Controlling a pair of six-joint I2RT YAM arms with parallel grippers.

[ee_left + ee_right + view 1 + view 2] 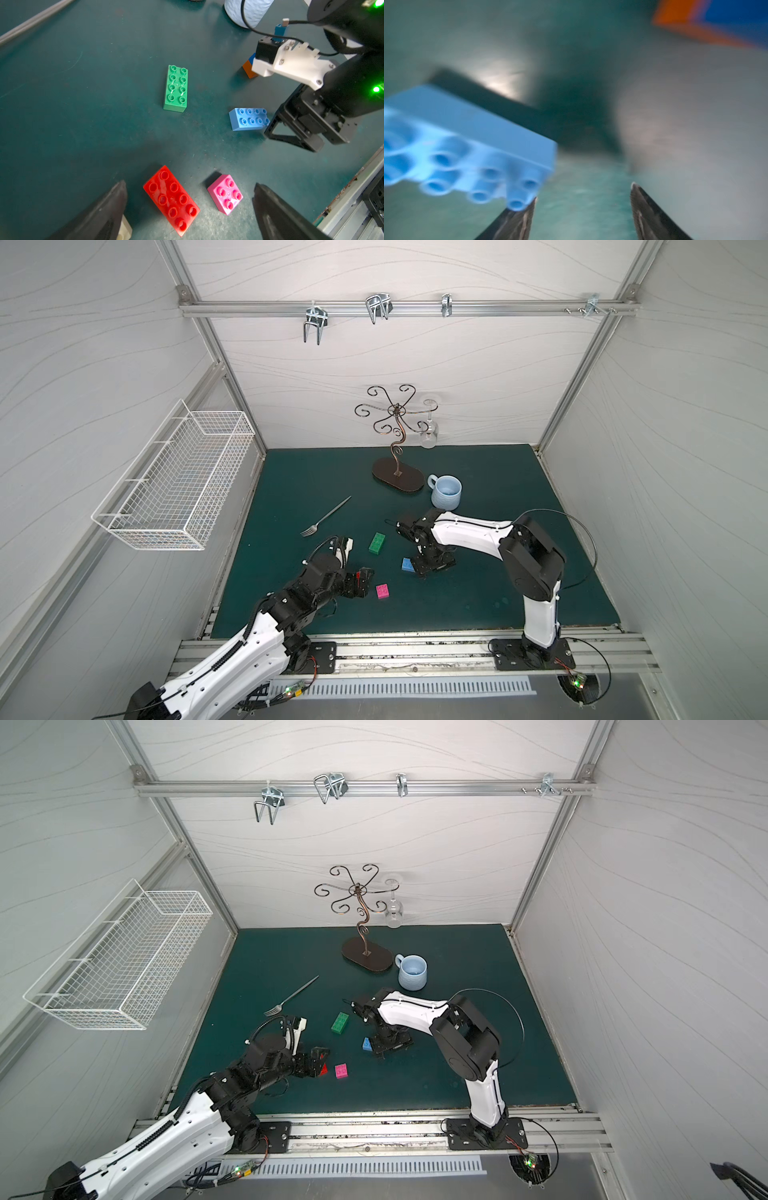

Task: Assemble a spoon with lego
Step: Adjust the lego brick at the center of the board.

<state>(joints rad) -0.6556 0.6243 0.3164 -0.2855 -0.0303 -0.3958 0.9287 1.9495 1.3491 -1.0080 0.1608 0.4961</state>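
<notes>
My left gripper (190, 185) (365, 583) hangs open over the mat, with a long red brick (171, 200) and a square pink brick (225, 194) (382, 591) lying loose between its fingers. A long green brick (377, 542) (176, 89) lies further back. My right gripper (584, 191) (428, 570) is open and empty, tips near the mat. The light blue brick (467, 145) (407, 564) lies just outside one finger. Of the spoon I see only an orange-and-blue stack (249, 69) (679, 18) behind the right wrist.
A silver fork (326, 517) lies left of the green brick. A light blue mug (446, 491) and a metal glass stand (398, 481) stand at the back. A wire basket (174, 485) hangs on the left wall. An aluminium rail (415, 649) borders the mat's front.
</notes>
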